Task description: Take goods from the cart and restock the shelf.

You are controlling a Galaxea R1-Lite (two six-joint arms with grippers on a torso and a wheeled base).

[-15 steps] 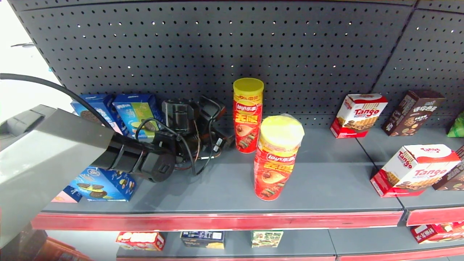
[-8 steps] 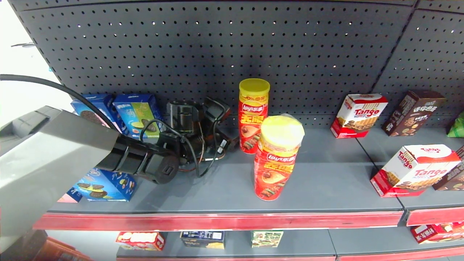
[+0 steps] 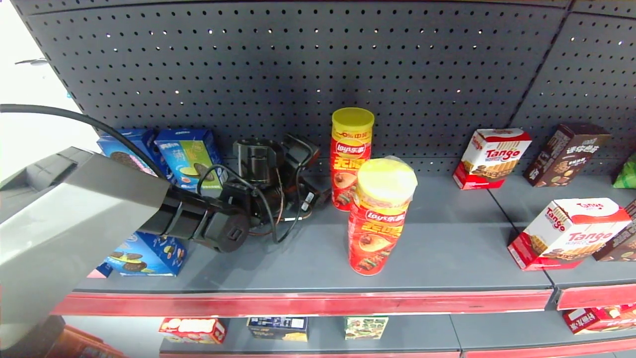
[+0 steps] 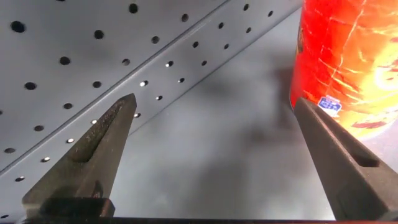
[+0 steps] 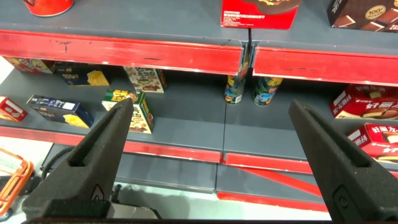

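The left arm [image 3: 194, 223] stretches forward, roughly level; the left gripper [image 4: 212, 102] has its 2 jaws spread wide. The right gripper [image 5: 211, 106] also holds its 2 jaws wide apart.

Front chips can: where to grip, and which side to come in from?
Probably best to grip the front can at mid-body, one finger on each side, coming in from the open front of the shelf. It stands upright and is a plain round tube. The rear can stands close behind it, so reaching from the back looks blocked.
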